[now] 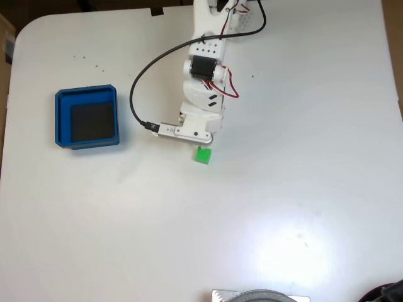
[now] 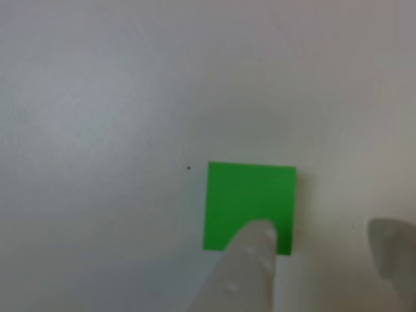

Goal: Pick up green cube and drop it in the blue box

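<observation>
A: One hand [image 2: 325, 250], one green cube [image 1: 203, 155], one blue box [image 1: 86, 117]. Where's the cube?

B: On the table [image 1: 302, 189], in the fixed view right at the lower end of the arm [image 1: 203, 94], poking out from under its tip. Well apart from the box, which sits off to the left in that view, floor bare.

A: And seen from the other view?

B: Green cube [image 2: 250, 207] near centre, faces square to the frame. One pale fingertip [image 2: 250, 263] comes up from the bottom edge and overlaps the cube's lower edge; the second finger [image 2: 393, 250] is out at the right, clear of the cube with bare table between.

A: So the hand's open?

B: Fingers spread, nothing held. But the gap lies mostly to the right of the cube, not around it.

A: The relation that matters?

B: Cube lies left of the gap's middle in that view. My read: the hand needs to shift that way so the cube sits between both fingers before closing. No long axis to worry about, it's a cube.

A: Contact?

B: Can't tell if the near finger touches or hovers above it.
</observation>
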You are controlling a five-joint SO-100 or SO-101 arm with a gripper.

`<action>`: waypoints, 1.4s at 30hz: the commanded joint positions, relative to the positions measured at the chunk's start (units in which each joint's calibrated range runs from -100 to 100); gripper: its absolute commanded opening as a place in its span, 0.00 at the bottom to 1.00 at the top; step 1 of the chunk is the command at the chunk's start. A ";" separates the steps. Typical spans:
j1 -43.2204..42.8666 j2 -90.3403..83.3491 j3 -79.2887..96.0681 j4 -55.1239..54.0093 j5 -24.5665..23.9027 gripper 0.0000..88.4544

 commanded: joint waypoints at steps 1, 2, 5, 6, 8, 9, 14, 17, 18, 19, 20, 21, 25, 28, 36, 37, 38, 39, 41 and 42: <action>-0.25 -0.66 -3.81 0.21 -0.15 0.26; -0.32 -0.66 -3.81 0.21 -0.15 0.28; -0.86 -0.66 -3.63 0.21 -0.15 0.31; -1.16 -0.66 -3.54 0.38 -0.15 0.31; -1.47 -0.66 -3.45 0.46 -0.15 0.31; -1.47 -0.66 -3.45 0.46 -0.15 0.31; -1.62 -0.57 -3.36 0.46 -0.15 0.31; -2.16 -0.41 -3.36 0.29 -0.15 0.31; -2.16 -0.16 -3.36 0.29 -0.15 0.31; -2.23 0.51 -3.36 0.21 -0.15 0.31; -2.23 1.52 -3.36 0.05 -0.15 0.31; -2.31 2.44 -3.45 0.05 -0.15 0.31; -2.31 4.11 -3.81 -0.03 -0.15 0.31; -2.31 4.44 -3.81 -0.11 -0.15 0.31; -4.37 4.53 -3.72 -0.11 -0.15 0.31; -4.52 4.53 -3.72 -0.11 -0.15 0.31; -4.60 4.61 -3.63 -0.11 -0.15 0.31; -4.60 4.61 -3.63 -0.11 -0.15 0.31; -4.60 4.61 -3.81 -0.11 -0.15 0.31; -4.60 4.61 -3.81 -0.11 -0.15 0.31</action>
